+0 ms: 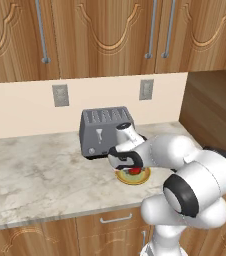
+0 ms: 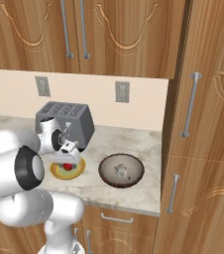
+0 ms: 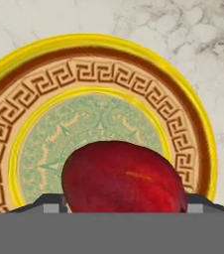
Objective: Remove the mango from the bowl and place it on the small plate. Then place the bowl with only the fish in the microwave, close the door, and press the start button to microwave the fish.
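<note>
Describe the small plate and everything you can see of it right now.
The small plate is round and flat, with a glossy yellow rim, a brown band, a tan ring of key-pattern fretwork, an inner yellow ring and a pale green patterned centre. It lies level on the marble counter, in front of the toaster and left of the bowl. The red mango sits over its centre, between the gripper's fingertips.
</note>
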